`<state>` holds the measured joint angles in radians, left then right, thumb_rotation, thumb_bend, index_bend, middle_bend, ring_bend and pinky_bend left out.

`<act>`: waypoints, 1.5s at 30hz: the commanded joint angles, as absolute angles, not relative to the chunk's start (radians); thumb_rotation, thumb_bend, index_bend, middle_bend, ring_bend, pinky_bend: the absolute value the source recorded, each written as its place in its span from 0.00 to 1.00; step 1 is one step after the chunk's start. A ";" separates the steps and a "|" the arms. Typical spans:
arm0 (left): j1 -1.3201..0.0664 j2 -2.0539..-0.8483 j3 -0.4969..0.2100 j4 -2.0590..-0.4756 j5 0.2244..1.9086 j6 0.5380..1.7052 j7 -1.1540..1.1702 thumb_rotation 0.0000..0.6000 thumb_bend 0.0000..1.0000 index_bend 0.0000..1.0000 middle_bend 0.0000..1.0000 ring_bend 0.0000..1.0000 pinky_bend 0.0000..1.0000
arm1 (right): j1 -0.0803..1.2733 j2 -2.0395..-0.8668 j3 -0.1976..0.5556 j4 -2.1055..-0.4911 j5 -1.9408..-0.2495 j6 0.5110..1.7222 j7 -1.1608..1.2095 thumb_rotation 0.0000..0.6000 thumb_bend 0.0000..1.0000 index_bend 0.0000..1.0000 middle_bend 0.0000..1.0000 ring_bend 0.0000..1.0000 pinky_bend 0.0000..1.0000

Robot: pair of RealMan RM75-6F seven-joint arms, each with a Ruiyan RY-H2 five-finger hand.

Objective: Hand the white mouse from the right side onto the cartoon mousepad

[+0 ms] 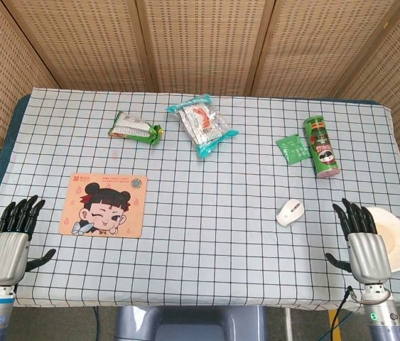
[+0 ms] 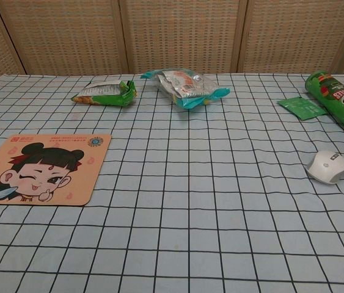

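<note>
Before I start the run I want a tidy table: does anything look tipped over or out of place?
The green can lies on its side near the far right, not upright. The mouse sits upright on the cloth, the mousepad lies flat, and nothing looks spilled.

Head view: high, looking steeply down at the whole table [image 1: 207,270], both hands at the near edge, screen wall behind. Chest view: low, near tabletop height, closer in, shallow angle across the cloth toward the same wall. Both share the mousepad [image 1: 104,204] [image 2: 37,169], mouse [image 1: 290,212] [image 2: 328,166], snack packs and can [image 1: 322,146] [image 2: 338,99].
</note>
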<state>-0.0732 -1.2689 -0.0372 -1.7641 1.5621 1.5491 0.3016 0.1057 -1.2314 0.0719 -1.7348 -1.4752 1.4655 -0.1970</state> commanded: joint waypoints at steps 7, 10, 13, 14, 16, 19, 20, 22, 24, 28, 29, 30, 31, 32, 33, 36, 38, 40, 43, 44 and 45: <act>-0.072 -1.264 -0.036 -1.770 1.564 1.552 0.297 1.00 0.02 0.00 0.00 0.00 0.00 | 0.107 -1.229 0.068 -1.740 -1.481 1.461 -0.190 1.00 0.13 0.06 0.00 0.00 0.00; -0.073 -1.264 -0.037 -1.770 1.564 1.550 0.297 1.00 0.02 0.00 0.00 0.00 0.00 | 0.108 -1.231 0.067 -1.736 -1.486 1.461 -0.188 1.00 0.13 0.06 0.00 0.00 0.00; -0.075 -1.265 -0.037 -1.768 1.561 1.546 0.297 1.00 0.02 0.00 0.00 0.00 0.00 | 0.110 -1.233 0.065 -1.732 -1.488 1.456 -0.187 1.00 0.12 0.06 0.00 0.00 0.00; -0.075 -1.266 -0.037 -1.768 1.559 1.544 0.298 1.00 0.02 0.00 0.00 0.00 0.00 | 0.111 -1.233 0.065 -1.731 -1.487 1.454 -0.187 1.00 0.12 0.06 0.00 0.00 0.00; -0.076 -1.267 -0.038 -1.767 1.556 1.541 0.298 1.00 0.02 0.00 0.00 0.00 0.00 | 0.112 -1.233 0.065 -1.731 -1.485 1.451 -0.187 1.00 0.12 0.06 0.00 0.00 0.00; -0.077 -1.269 -0.038 -1.766 1.550 1.537 0.302 1.00 0.02 0.00 0.00 0.00 0.00 | 0.113 -1.230 0.064 -1.732 -1.483 1.448 -0.186 1.00 0.12 0.06 0.00 0.00 0.00; -0.077 -1.269 -0.038 -1.767 1.550 1.537 0.304 1.00 0.02 0.00 0.00 0.00 0.00 | 0.113 -1.229 0.063 -1.732 -1.484 1.447 -0.185 1.00 0.12 0.06 0.00 0.00 0.00; -0.077 -1.269 -0.037 -1.767 1.550 1.537 0.305 1.00 0.02 0.00 0.00 0.00 0.00 | 0.113 -1.227 0.062 -1.733 -1.483 1.446 -0.185 1.00 0.12 0.06 0.00 0.00 0.00; -0.076 -1.269 -0.036 -1.768 1.550 1.538 0.306 1.00 0.02 0.00 0.00 0.00 0.00 | 0.113 -1.226 0.061 -1.735 -1.484 1.445 -0.185 1.00 0.13 0.06 0.00 0.00 0.00; -0.075 -1.267 -0.037 -1.770 1.551 1.540 0.302 1.00 0.02 0.00 0.00 0.00 0.00 | 0.114 -1.225 0.057 -1.734 -1.487 1.440 -0.187 1.00 0.13 0.06 0.00 0.00 0.00; -0.075 -1.266 -0.037 -1.770 1.550 1.540 0.301 1.00 0.02 0.00 0.00 0.00 0.00 | 0.115 -1.226 0.056 -1.734 -1.487 1.436 -0.188 1.00 0.13 0.06 0.00 0.00 0.00; -0.075 -1.265 -0.038 -1.771 1.550 1.541 0.299 1.00 0.02 0.00 0.00 0.00 0.00 | 0.118 -1.226 0.054 -1.732 -1.489 1.431 -0.188 1.00 0.13 0.06 0.00 0.00 0.00; -0.075 -1.264 -0.038 -1.771 1.550 1.542 0.298 1.00 0.02 0.00 0.00 0.00 0.00 | 0.120 -1.227 0.052 -1.730 -1.493 1.427 -0.187 1.00 0.13 0.07 0.00 0.00 0.00; -0.075 -1.264 -0.038 -1.772 1.549 1.541 0.298 1.00 0.02 0.00 0.00 0.00 0.00 | 0.123 -1.228 0.051 -1.728 -1.497 1.424 -0.185 1.00 0.13 0.08 0.00 0.00 0.00; -0.075 -1.263 -0.038 -1.772 1.548 1.541 0.296 1.00 0.02 0.00 0.00 0.00 0.00 | 0.130 -1.232 0.048 -1.719 -1.511 1.418 -0.181 1.00 0.12 0.09 0.00 0.00 0.00; -0.075 -1.262 -0.040 -1.773 1.545 1.541 0.294 1.00 0.02 0.00 0.00 0.00 0.00 | 0.150 -1.249 0.048 -1.687 -1.542 1.407 -0.166 1.00 0.12 0.16 0.02 0.00 0.00; -0.076 -1.264 -0.041 -1.771 1.543 1.539 0.295 1.00 0.02 0.00 0.00 0.00 0.00 | 0.173 -1.264 0.051 -1.656 -1.550 1.377 -0.156 1.00 0.12 0.22 0.06 0.00 0.03; -0.079 -1.265 -0.041 -1.768 1.538 1.533 0.297 1.00 0.02 0.00 0.00 0.00 0.00 | 0.209 -1.274 0.062 -1.639 -1.532 1.319 -0.155 1.00 0.13 0.26 0.09 0.00 0.05; -0.081 -1.267 -0.045 -1.766 1.529 1.528 0.297 1.00 0.02 0.00 0.00 0.00 0.00 | 0.258 -1.289 0.086 -1.621 -1.494 1.244 -0.163 1.00 0.15 0.30 0.11 0.01 0.07; -0.082 -1.267 -0.047 -1.765 1.525 1.527 0.296 1.00 0.02 0.00 0.00 0.00 0.00 | 0.272 -1.293 0.092 -1.615 -1.481 1.222 -0.173 1.00 0.16 0.30 0.12 0.01 0.07; -0.082 -1.267 -0.048 -1.765 1.523 1.527 0.296 1.00 0.02 0.00 0.00 0.00 0.00 | 0.283 -1.296 0.096 -1.610 -1.471 1.205 -0.181 1.00 0.16 0.31 0.12 0.01 0.07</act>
<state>-0.0814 -1.2671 -0.0474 -1.7652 1.5238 1.5276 0.2963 0.2435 -1.2799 0.0769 -1.6311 -1.5030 1.2548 -0.1664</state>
